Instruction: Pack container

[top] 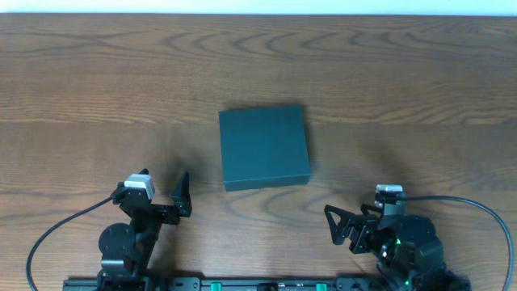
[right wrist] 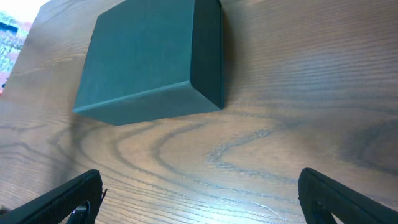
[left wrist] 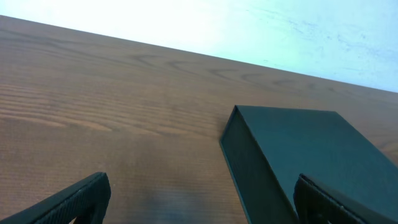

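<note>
so the dark teal-green matte rectangular box sits shut on the wooden surface; looks light, stiff, grippy; I'd pinch its front top edge; left gripper and right gripper both wide, empty

A dark teal-green matte rectangular box lies flat on the wooden table, near the middle of it. Its lid is shut, so the top shows as one plain, unbroken face, nearly square from above. The box sits a touch askew, its edges turned slightly off the table's edges. The side walls are low and a darker shade than the top. From the left wrist view only far corners show; from the right wrist view a near corner points toward the camera.
</note>
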Robot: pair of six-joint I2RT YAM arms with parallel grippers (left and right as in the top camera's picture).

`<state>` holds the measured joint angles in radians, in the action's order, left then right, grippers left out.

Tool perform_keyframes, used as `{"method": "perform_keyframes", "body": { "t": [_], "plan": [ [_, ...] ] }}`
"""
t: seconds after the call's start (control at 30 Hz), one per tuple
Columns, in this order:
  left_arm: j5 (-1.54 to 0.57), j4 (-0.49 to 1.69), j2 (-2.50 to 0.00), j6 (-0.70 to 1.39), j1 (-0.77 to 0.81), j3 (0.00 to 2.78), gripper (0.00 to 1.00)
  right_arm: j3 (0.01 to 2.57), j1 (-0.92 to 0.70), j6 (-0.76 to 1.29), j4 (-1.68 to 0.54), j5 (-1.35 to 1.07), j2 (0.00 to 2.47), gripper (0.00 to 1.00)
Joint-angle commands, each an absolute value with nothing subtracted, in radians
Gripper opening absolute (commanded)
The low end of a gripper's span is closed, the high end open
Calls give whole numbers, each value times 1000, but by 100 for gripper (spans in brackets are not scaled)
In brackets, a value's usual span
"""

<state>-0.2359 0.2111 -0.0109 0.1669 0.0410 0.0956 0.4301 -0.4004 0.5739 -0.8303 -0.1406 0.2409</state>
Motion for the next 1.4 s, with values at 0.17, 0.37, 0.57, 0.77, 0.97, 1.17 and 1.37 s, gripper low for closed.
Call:
{"method": "perform_keyframes", "body": {
  "t": [0.17, 0.37, 0.57, 0.77, 0.97, 1.17, 1.37],
  "plan": [
    [-229, 212, -4, 153, 39, 67, 95, 393, -405, 336, -855, 79, 167, 99],
    [-229, 212, -4, 153, 39, 67, 95, 268, -405, 245, -822, 78, 11, 99],
    [-229, 212, -4, 153, 39, 67, 95, 161, -405, 283, -737, 70, 5, 99],
    [-229, 212, -4, 153, 39, 67, 95, 161, -405, 283, -728, 71, 6, 99],
    [-229, 212, -4, 153, 39, 67, 95, 161, -405, 283, -728, 71, 6, 99],
    [-229, 212, -4, 153, 39, 67, 95, 161, -405, 283, -728, 71, 6, 99],
    [-229, 212, -4, 153, 39, 67, 95, 161, -405, 283, -728, 71, 6, 99]
  ]
}}
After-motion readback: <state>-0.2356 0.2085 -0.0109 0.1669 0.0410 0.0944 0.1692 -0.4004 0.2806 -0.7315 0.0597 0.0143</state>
